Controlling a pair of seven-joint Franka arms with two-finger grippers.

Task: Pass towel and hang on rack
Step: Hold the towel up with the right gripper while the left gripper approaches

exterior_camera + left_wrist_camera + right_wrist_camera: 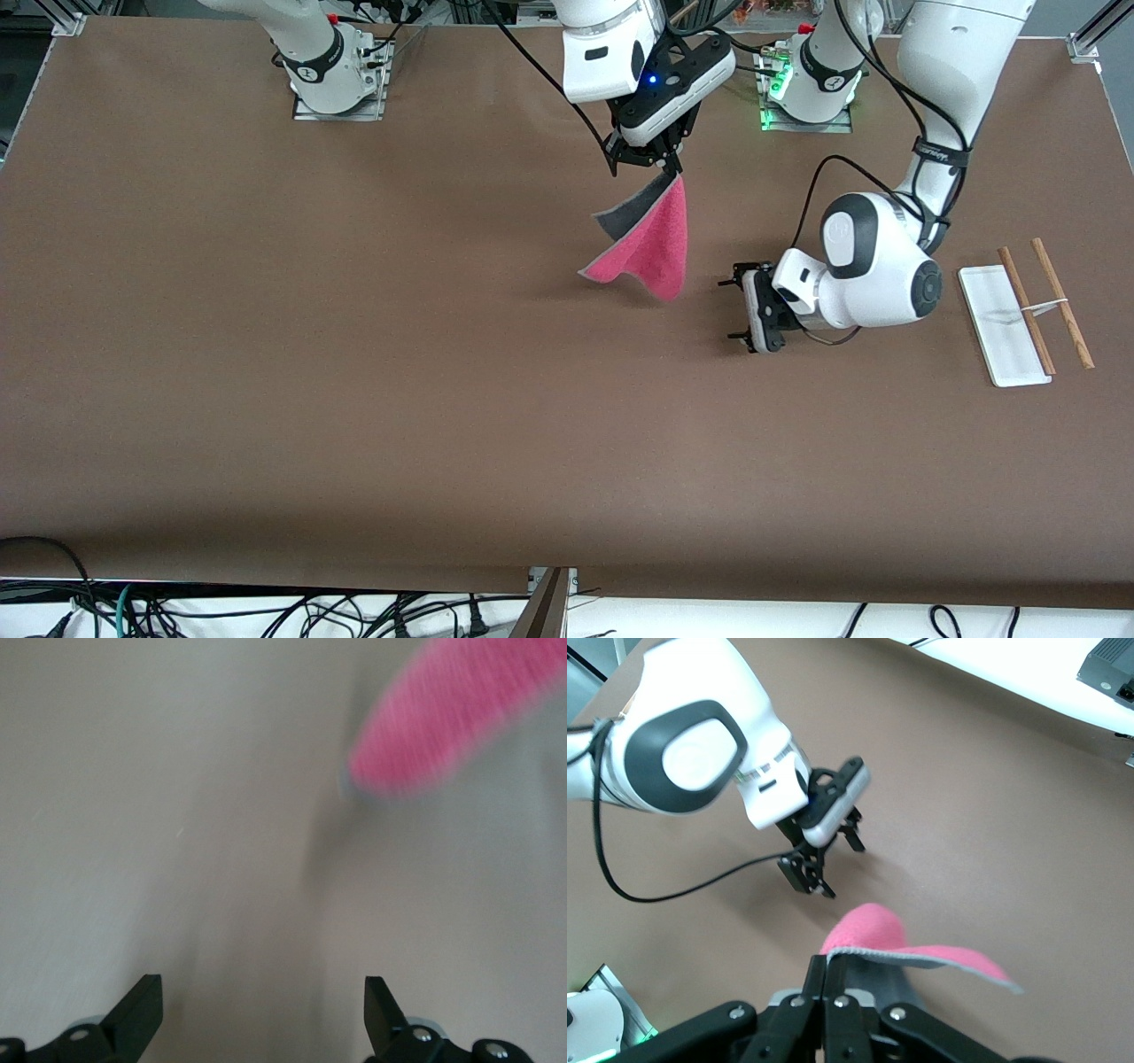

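Observation:
The pink-red towel (657,244) with its grey reverse hangs from my right gripper (666,170), which is shut on its top corner above the middle of the table. In the right wrist view the towel (873,935) drapes from the closed fingertips (833,967). My left gripper (740,306) is open and empty, low over the table beside the towel's lower edge, toward the left arm's end. In the left wrist view its fingers (144,1001) stand wide apart and the towel (452,713) shows ahead. The rack (1005,325) lies at the left arm's end, with two wooden rods (1044,301).
The brown table (354,372) stretches wide under both arms. The arm bases stand along the table's edge farthest from the front camera. Cables hang below the edge nearest to it. The left gripper also shows in the right wrist view (824,846).

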